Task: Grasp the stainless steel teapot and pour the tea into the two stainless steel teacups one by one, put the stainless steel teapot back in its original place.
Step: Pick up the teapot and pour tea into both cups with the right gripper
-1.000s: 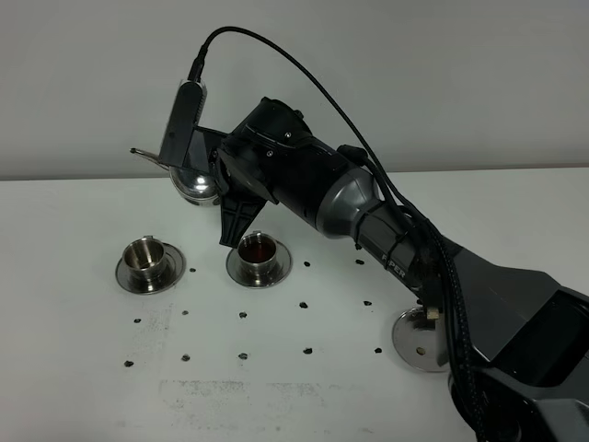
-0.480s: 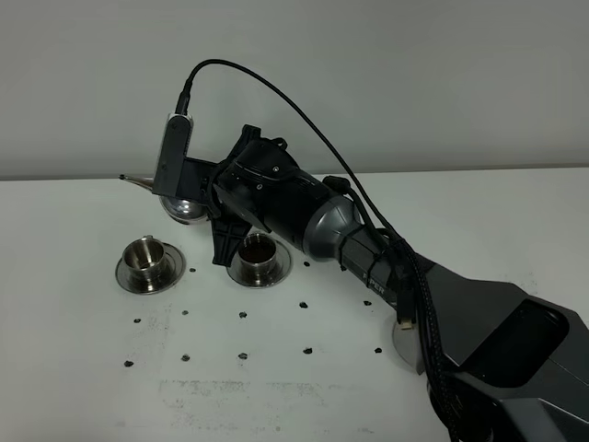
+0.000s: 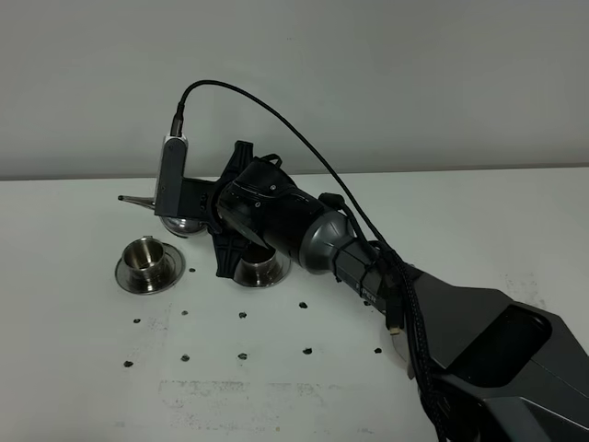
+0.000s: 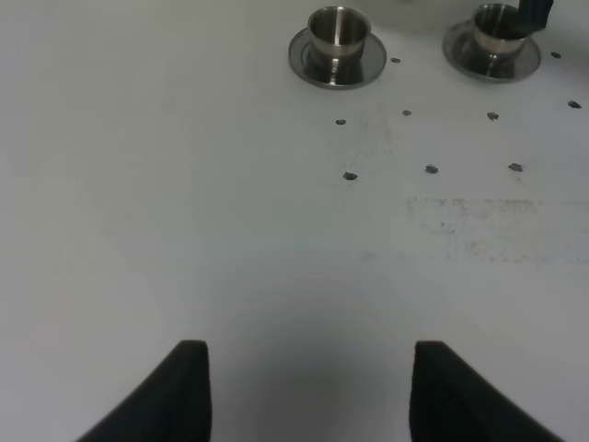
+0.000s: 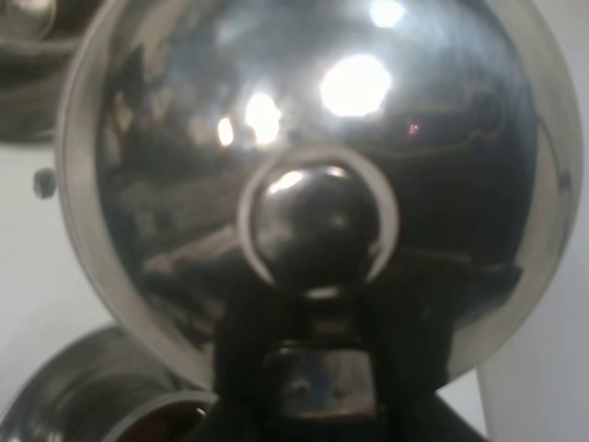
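Observation:
The stainless steel teapot [image 3: 187, 221] hangs in the air, its thin spout pointing left over the table beyond the left teacup [image 3: 147, 255]. My right gripper [image 3: 208, 214] is shut on its handle, reaching across from the right. In the right wrist view the domed lid [image 5: 414, 138] and its knob fill the frame. The second teacup [image 3: 259, 268] stands on its saucer, half hidden by the arm, and a rim with reddish tea [image 5: 156, 416] shows under the pot. The left teacup looks empty. My left gripper [image 4: 308, 391] is open above bare table. The original place is hidden behind the arm.
Small dark marks [image 3: 242, 355] dot the white table [image 3: 83, 368] in front of the cups. In the left wrist view both teacups [image 4: 338, 32] [image 4: 497, 28] stand far off on their saucers. A pale wall runs along the table's back edge.
The right arm has carried the teapot left and lower, from above the tea-filled cup toward the left cup. The arm now covers that cup's inside and the saucer at the right.

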Robot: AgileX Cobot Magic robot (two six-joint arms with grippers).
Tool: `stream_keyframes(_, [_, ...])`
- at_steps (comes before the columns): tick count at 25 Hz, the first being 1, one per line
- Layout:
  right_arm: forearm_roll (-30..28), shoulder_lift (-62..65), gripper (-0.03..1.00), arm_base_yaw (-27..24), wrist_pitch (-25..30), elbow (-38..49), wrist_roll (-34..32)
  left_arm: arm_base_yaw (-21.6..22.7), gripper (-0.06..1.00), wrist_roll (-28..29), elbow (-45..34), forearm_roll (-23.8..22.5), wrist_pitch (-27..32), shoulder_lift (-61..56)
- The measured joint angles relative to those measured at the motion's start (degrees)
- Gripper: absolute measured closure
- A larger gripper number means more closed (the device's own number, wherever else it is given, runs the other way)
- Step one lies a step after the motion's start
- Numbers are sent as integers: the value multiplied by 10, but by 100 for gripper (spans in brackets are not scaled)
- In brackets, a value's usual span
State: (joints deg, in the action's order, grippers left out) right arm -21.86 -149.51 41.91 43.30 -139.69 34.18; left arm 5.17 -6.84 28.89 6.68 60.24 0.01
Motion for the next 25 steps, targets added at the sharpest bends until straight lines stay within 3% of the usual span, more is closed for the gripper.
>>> stream_keyframes(18, [-1, -1, 76, -20, -15, 0, 54, 0, 41, 0, 0, 0, 0, 0])
stream_keyframes(25, [-4, -8, 76, -23, -17, 0, 122, 0, 41, 0, 0, 0, 0, 0])
